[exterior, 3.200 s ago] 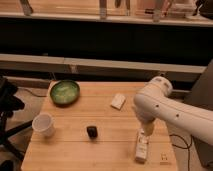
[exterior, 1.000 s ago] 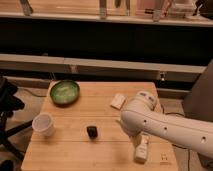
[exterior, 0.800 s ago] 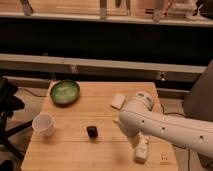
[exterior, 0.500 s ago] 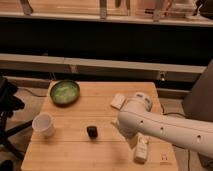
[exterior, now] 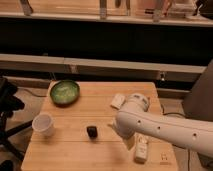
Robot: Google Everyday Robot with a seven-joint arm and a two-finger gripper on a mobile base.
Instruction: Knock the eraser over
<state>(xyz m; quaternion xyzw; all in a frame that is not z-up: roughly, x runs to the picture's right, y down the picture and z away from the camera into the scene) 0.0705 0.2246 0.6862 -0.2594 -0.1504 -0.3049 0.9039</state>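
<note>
The eraser is a small dark block that stands on the wooden table, left of centre and towards the front. My white arm reaches in from the right, low over the table. My gripper is at the arm's left end, a short way right of the eraser and apart from it. The bulky forearm hides most of the gripper.
A green bowl sits at the back left. A white cup stands at the left. A flat white slab lies behind the arm. A long white piece lies under the arm near the front right. A black stand is left of the table.
The arm has dropped lower and swung left across the table, so its end is now closer to the eraser. The eraser, cup, bowl and slab have not moved.
</note>
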